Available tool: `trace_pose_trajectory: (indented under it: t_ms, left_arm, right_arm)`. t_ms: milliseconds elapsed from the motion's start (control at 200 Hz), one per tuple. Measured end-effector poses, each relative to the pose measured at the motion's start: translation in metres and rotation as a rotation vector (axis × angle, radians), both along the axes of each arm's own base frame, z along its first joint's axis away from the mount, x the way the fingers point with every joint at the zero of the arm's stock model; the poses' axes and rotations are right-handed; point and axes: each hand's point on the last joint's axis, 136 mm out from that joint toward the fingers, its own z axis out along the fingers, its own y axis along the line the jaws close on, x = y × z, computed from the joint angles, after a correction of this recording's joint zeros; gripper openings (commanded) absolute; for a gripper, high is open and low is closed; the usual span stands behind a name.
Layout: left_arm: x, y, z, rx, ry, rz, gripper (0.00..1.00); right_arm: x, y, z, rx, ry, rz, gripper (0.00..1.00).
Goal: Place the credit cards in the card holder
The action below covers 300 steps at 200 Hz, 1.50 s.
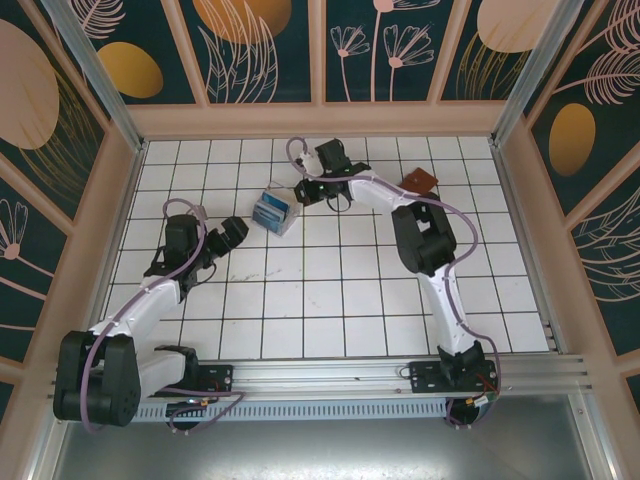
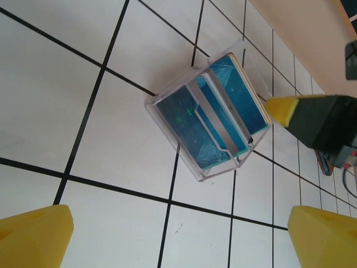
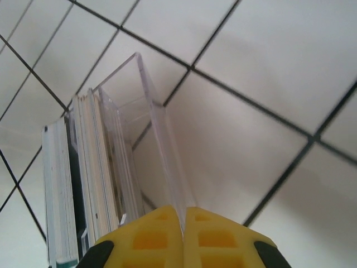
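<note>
Right gripper pinched on wall of clear box, arm stretched far | left gripper spread wide, hovering near box | credit cards upright inside (blue faces) | card holder well apart, far right.

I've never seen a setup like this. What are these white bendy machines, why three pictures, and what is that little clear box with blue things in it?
They are two robot arms bolted to a tiled table, each ending in a two-finger gripper. One picture looks down from overhead; the other two come from cameras on the wrists. The clear box holds blue credit cards standing on edge. The right gripper has its yellow fingers pinched on a wall of the box. The left gripper is open, nearby, holding nothing. The small reddish-brown card holder lies at the far right.
</note>
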Motion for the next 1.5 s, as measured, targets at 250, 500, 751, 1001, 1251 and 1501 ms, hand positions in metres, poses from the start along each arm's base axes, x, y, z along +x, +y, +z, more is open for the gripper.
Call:
trace_pose_trajectory:
  t_ms: [250, 500, 751, 1001, 1251, 1501]
  left_arm:
    - [-0.001, 0.000, -0.004, -0.016, 0.001, 0.010, 0.99]
    - [0.004, -0.008, 0.000, -0.044, -0.024, 0.002, 0.98]
    - [0.004, -0.020, -0.021, -0.072, 0.010, -0.013, 0.97]
    - [0.004, -0.032, -0.036, -0.111, 0.054, -0.034, 0.97]
    - [0.001, -0.029, -0.014, -0.112, -0.023, -0.031, 0.97]
    - [-0.003, -0.025, -0.004, -0.093, -0.058, -0.019, 0.97]
  right_arm:
    - [-0.030, -0.060, 0.008, -0.013, 0.043, -0.312, 0.00]
    - [-0.048, -0.127, 0.010, 0.022, 0.019, -0.656, 0.00]
    - [-0.023, -0.174, 0.011, 0.093, -0.013, -0.954, 0.05]
    - [-0.006, -0.182, 0.025, 0.117, -0.048, -1.049, 0.41]
    - [-0.004, -0.254, 0.060, 0.048, -0.155, -1.167, 0.51]
    - [0.015, -0.351, 0.040, -0.153, -0.115, -1.340, 0.64]
